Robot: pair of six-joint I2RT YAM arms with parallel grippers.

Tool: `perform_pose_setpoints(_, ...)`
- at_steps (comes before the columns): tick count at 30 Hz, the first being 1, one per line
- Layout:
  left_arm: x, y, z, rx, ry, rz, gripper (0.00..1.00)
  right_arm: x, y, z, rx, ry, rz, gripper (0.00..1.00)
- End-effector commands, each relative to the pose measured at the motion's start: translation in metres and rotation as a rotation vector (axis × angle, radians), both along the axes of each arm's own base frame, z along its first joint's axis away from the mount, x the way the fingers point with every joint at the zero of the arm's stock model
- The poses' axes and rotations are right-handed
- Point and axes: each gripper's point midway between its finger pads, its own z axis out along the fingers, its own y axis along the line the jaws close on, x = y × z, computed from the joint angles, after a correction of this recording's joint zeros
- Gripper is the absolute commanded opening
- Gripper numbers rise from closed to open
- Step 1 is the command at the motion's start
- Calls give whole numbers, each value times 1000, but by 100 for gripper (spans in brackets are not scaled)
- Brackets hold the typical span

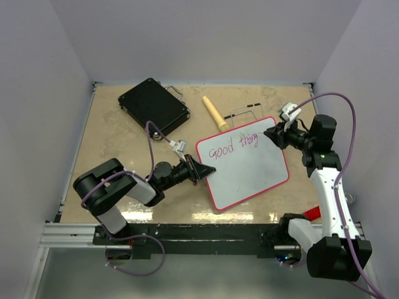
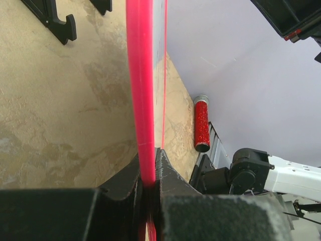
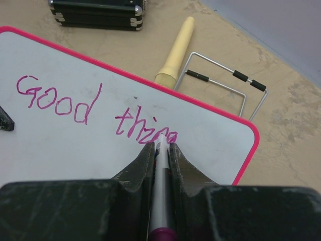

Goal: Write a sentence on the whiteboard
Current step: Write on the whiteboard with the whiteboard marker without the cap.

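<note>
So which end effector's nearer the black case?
Left. Left end effector clamps the whiteboard edge facing the black case; right end effector holds a marker over its opposite side.

Count on the worktop (image 1: pixel 112 143): six single things, two hands, two words.
One whiteboard (image 1: pixel 249 177) with two pink words (image 3: pixel 95 108); one black case (image 1: pixel 153 106); one cream stick (image 1: pixel 213 113); one wire stand (image 1: pixel 244 114); one marker (image 3: pixel 161 191); one red glitter tube (image 2: pixel 202 123); left hand (image 1: pixel 211 169) and right hand (image 1: pixel 269 134).
</note>
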Motion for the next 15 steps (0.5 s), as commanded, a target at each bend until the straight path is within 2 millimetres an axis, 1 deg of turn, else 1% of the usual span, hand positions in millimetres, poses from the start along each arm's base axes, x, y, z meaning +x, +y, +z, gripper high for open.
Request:
perform_pose_setpoints(1, -7, -6, 46, -97, -205, -52, 0, -3, 5, 11, 13, -53, 49, 0)
perform_pose_setpoints(15, -7, -6, 44, -88, -191, -56, 0, -3, 1, 3, 11, -40, 45, 0)
